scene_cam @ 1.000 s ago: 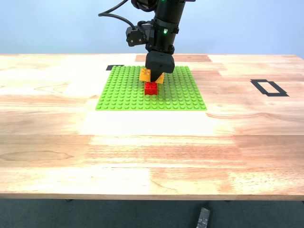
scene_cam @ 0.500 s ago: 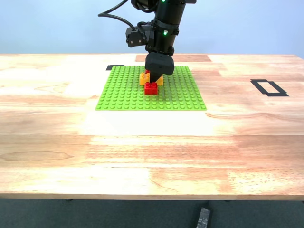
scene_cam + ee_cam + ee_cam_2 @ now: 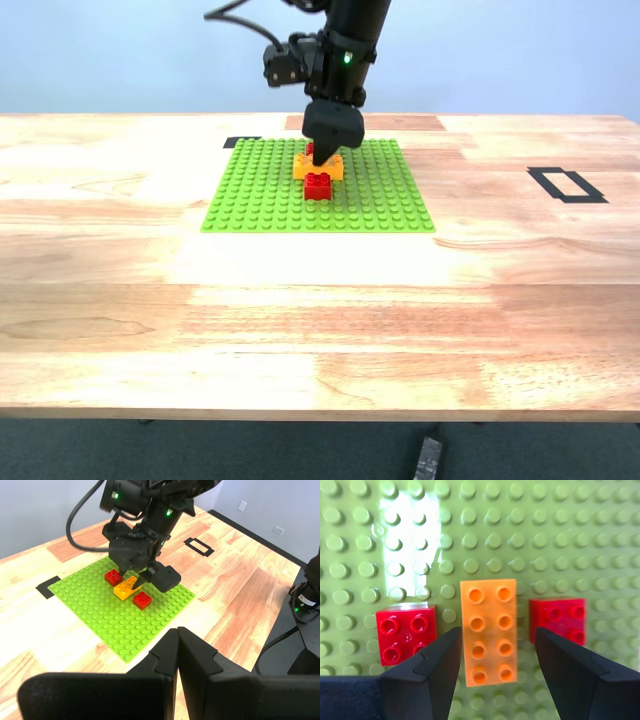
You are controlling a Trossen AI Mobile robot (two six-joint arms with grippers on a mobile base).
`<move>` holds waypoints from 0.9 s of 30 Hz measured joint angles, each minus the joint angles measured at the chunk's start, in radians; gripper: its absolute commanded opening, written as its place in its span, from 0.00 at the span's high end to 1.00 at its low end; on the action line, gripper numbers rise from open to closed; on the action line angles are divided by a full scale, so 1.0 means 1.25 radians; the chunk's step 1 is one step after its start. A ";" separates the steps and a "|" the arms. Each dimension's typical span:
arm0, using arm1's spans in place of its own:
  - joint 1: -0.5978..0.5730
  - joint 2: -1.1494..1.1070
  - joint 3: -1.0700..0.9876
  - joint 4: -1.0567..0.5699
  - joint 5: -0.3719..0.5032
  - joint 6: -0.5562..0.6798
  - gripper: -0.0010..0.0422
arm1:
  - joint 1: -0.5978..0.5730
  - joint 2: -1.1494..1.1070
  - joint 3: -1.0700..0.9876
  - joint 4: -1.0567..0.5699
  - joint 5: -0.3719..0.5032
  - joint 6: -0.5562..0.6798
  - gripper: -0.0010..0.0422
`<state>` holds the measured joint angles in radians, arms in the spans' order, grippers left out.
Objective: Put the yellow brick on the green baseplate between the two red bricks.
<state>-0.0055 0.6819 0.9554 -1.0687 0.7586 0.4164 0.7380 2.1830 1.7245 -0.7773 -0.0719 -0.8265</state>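
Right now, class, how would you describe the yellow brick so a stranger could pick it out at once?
Find the green baseplate lying on the wooden table. Near its middle, below my second gripper with its open fingers, three bricks sit in a row. The yellow brick is the middle one, longer than the red bricks either side.

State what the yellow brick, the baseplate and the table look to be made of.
Yellow brick: likely moulded plastic, smooth with a slight sheen, crisp round studs.
Baseplate: likely the same plastic; it throws back a bright glare.
Table: wood by its grain, or a wood-look top.
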 measured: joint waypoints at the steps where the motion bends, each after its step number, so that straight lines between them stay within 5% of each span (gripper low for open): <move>1: 0.000 0.000 0.000 0.001 0.000 0.000 0.98 | 0.000 -0.006 0.000 0.000 0.000 0.000 0.52; 11: 0.000 0.000 0.000 0.002 0.000 -0.001 0.98 | -0.005 -0.031 0.000 0.003 0.000 0.031 0.60; 23: 0.000 0.000 0.000 0.001 0.000 -0.001 0.98 | -0.005 -0.015 0.000 0.014 0.000 0.053 0.99; 27: 0.000 0.000 0.000 0.001 0.000 -0.001 0.98 | -0.005 -0.019 0.000 0.016 0.000 0.058 0.96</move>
<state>-0.0055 0.6815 0.9554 -1.0672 0.7582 0.4156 0.7311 2.1590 1.7245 -0.7578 -0.0719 -0.7544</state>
